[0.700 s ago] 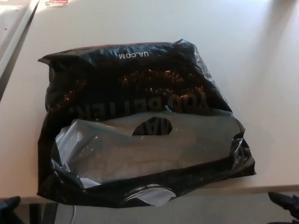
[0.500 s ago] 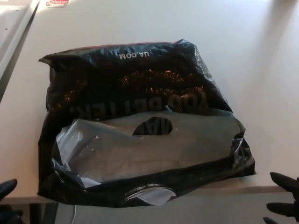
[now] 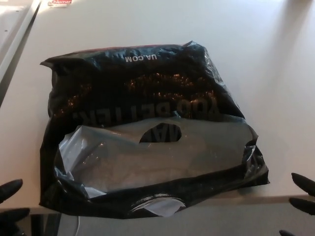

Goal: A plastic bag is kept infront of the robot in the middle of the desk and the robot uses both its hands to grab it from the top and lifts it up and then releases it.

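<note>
Left hand: only two black fingertips show at the bottom left corner of the view, at the near edge of the desk. They are spread apart and hold nothing, so the hand reads as released. It does not touch the bag; it sits just beside the bag's near left corner.

Right hand: fingertips show at the bottom right corner, also spread and empty, near the bag's near right corner but apart from it. Judgement: both hands flank the bag in a symmetrical approach, suited to a two-handed grasp from the near side. The grasp has not yet begun.

Bag: black plastic, lying flat in the middle of the desk. Its near edge overhangs the desk's near edge slightly. The mouth faces the robot, with the grey inner side of one flap folded open and an oval handle hole near its centre. This puts the top of the bag nearest the hands, presumably to ease the grab. White lettering runs across the far part, upside down from this view.

A small red-and-white item lies at the far left edge of the desk; it cannot be identified.

Change from the earlier frames: both hands have risen further into view, with more finger length visible on each side. The bag is unchanged in position and shape.
</note>
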You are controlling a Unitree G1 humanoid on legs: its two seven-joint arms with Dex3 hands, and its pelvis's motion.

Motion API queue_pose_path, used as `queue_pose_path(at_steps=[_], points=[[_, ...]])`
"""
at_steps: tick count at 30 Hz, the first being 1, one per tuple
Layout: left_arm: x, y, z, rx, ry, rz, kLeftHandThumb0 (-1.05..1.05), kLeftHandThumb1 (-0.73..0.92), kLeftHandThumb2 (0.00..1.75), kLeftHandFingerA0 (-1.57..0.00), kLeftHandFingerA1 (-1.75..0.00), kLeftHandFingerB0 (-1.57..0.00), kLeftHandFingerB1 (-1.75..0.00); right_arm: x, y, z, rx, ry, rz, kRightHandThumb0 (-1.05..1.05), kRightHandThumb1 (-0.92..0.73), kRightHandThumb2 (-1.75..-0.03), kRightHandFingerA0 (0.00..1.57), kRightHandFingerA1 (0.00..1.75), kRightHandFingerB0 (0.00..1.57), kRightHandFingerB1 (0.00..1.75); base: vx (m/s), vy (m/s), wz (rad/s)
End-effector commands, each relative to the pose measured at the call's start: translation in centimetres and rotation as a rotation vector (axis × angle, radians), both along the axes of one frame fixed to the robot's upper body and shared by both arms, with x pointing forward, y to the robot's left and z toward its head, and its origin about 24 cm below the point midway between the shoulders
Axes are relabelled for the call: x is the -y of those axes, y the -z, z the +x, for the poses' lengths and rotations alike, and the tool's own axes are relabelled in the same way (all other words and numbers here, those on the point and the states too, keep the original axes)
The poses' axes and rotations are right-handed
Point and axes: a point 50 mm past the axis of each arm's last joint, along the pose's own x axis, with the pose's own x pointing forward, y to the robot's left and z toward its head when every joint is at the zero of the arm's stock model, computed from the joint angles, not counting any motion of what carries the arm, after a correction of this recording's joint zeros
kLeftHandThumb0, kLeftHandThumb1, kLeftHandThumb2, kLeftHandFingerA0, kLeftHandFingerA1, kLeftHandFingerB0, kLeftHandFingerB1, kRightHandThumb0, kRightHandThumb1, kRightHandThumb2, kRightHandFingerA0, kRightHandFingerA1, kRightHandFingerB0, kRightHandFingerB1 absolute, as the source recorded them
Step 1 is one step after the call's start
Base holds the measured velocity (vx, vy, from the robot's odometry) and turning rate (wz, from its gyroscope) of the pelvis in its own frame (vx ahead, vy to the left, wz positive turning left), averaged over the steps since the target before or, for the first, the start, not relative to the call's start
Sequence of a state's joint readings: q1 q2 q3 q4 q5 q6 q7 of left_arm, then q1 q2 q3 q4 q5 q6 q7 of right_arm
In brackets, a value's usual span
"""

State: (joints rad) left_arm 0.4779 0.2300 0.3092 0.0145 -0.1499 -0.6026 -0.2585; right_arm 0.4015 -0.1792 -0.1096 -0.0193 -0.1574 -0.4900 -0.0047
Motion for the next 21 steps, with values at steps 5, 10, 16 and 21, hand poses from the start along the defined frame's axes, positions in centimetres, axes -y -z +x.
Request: queue_pose_path(at_steps=[5,10,16,21], points=[[-1.8,-3.6,0.0,0.297,-0.063,0.145,-0.58,0.51,0.56,-0.54,-0.37,-0.31,-0.32,0.3,-2.9,0.5,0.228,-0.051,-0.245,-0.32,-0.29,-0.87,0.01,0.48,0.00,0.47,0.00,0.000,0.00],[-3.1,-3.9,1.6,0.261,-0.046,0.291,-0.61,0.37,0.69,-0.32,-0.40,-0.16,-0.36,0.8,-2.9,1.8,0.203,-0.012,-0.338,-0.63,-0.39,-0.72,0.12,0.42,0.05,0.21,0.00,0.000,0.00],[-3.7,-3.9,3.4,0.237,-0.082,0.364,-0.58,0.40,0.54,-0.30,-0.33,-0.11,-0.26,1.6,-3.3,3.8,0.142,0.024,-0.397,-0.57,-0.36,-0.78,0.06,0.44,0.00,0.22,0.00,0.000,0.00],[-4.0,-4.0,5.0,0.185,-0.088,0.424,-0.65,0.37,0.74,-0.22,-0.41,-0.04,-0.26,1.4,-3.4,5.4,0.137,0.002,-0.384,-0.62,-0.46,-0.55,0.16,0.34,0.02,0.21,0.00,0.000,0.00]])
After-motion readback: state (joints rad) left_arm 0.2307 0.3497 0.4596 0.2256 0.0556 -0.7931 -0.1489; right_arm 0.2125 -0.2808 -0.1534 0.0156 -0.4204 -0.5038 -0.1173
